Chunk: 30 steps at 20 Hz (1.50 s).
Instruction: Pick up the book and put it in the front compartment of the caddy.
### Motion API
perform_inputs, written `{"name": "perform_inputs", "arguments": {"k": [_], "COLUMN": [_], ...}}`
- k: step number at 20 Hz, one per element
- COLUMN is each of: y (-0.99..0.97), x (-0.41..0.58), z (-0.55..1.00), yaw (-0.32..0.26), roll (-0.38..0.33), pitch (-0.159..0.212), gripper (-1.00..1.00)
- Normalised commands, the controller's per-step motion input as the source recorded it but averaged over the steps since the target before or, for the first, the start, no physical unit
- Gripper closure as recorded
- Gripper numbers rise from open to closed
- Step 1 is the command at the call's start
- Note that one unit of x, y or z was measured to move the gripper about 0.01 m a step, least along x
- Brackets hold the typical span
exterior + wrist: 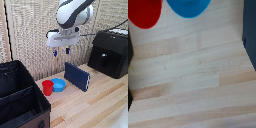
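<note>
My fingers [54, 52] hang apart, released, gripping nothing, and my gripper [60, 51] hovers in the air well above the table [100, 100], up over the spot between the bowl and the book. The two blue-tipped fingers point down with open space between them, and there's clear daylight beneath.

Nearest in the exterior view, at its left, sits the caddy [20, 100], a big black fabric box with upright walls. I can see dividers crossing its inside; the front compartment [22, 114] runs as a long narrow section along the outer long wall, and I can't make out anything in it.

Just past the caddy's corner, the red cup [47, 87] stands upright on the pale wood, and the small blue bowl [59, 85] sits right beside it, on the exterior view's right of the cup, close enough that I can't tell if they touch.

Next back, the book [77, 75], navy blue and thin, stands up on its edge on the table, just beside the bowl, well apart from the caddy.

Farther off, at the exterior view's right, the glossy black appliance [110, 52] sits on the tabletop.

My wrist view looks straight down on bare planks, with the red cup [145, 12] and blue bowl [188, 7] cut by the frame's edge.
</note>
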Motion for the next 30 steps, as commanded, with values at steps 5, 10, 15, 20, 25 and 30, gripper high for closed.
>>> {"name": "perform_inputs", "arguments": {"k": [5,10,15,20,25,30], "y": [-0.47,-0.63,-0.56,-0.49,-0.52,-0.44], "x": [0.167,0.133,0.102,0.081,0.065,0.047], "z": [-0.11,-0.12,-0.18,-0.25,-0.29,-0.34], "yaw": [0.006,0.0,0.082,0.109,0.141,0.103], "roll": [0.017,0.021,0.01,0.0,0.009,0.004], "pitch": [0.034,0.009,0.0,0.011,0.024,0.041], "gripper": [-1.0,-1.0,-1.0,-1.0,-1.0,-1.0]}}
